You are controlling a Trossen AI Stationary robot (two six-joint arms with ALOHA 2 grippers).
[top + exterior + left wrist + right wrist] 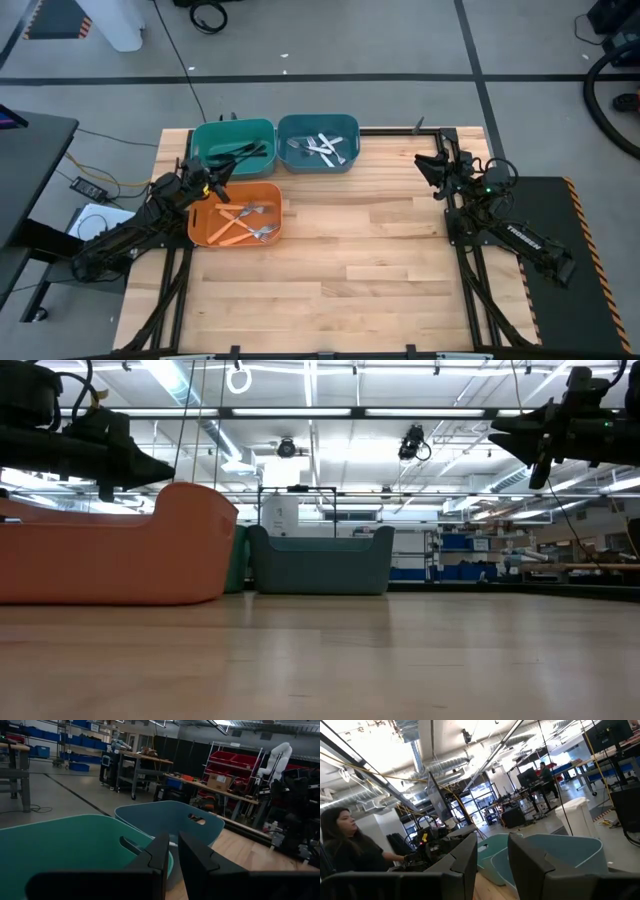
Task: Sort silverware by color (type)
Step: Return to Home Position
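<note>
In the high view three bins stand at the table's far left. The green bin (233, 147) holds black forks (243, 153), the blue bin (318, 142) holds silver forks (322, 147), and the orange bin (236, 213) holds forks with orange handles (245, 222). My left gripper (215, 178) (173, 845) hovers above where the orange and green bins meet, shut and empty. My right gripper (432, 165) (492, 845) hangs raised over the table's right side, open a little and empty.
The bare wooden tabletop (360, 260) stretches across the middle and near side. The blue bin (320, 560) and orange bin (110, 550) stand as walls at table height. A person (345, 845) sits in the room beyond the table.
</note>
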